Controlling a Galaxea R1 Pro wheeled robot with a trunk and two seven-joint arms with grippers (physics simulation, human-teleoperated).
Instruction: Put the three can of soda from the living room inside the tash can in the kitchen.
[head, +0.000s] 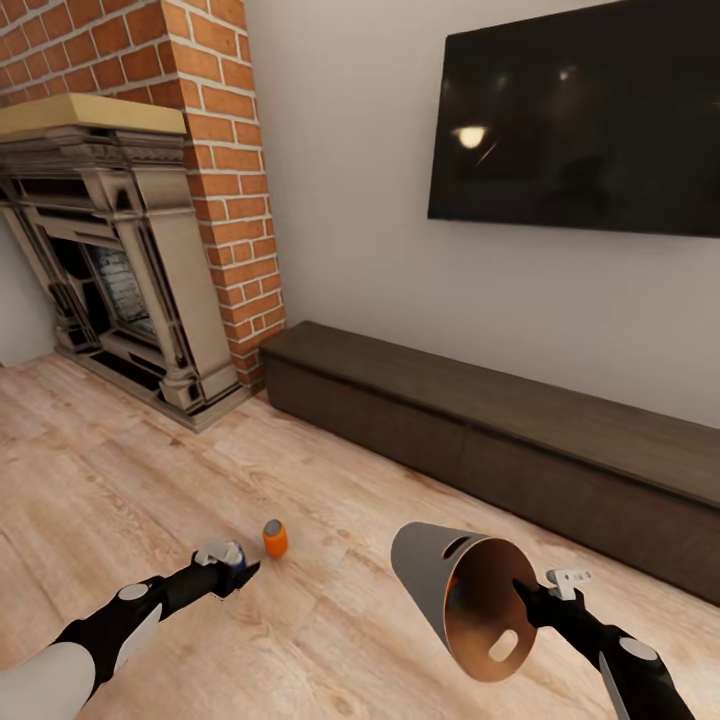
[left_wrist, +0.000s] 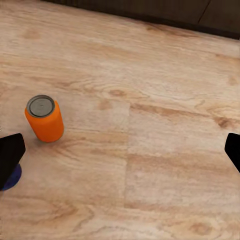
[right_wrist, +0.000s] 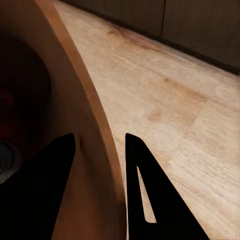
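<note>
An orange soda can (head: 275, 537) (left_wrist: 45, 120) stands upright on the light wood floor. The dark blue can (head: 236, 560) (left_wrist: 11, 178) is just beside one finger of my left gripper (head: 240, 572) (left_wrist: 122, 150), mostly hidden by it. That gripper is open wide, low over the floor, with nothing between its fingers. My right gripper (head: 525, 598) (right_wrist: 100, 137) is shut on the rim of the trash can (head: 450, 590) (right_wrist: 85, 115), which hangs tilted on its side with its brown inside facing me. Something orange-red with a grey top (right_wrist: 5, 157) lies inside it.
The long low dark wood cabinet (head: 500, 420) runs along the wall ahead, under the black TV (head: 580, 110). The brick fireplace (head: 130, 260) stands at the left. Open wood floor (head: 120, 470) lies between me and them.
</note>
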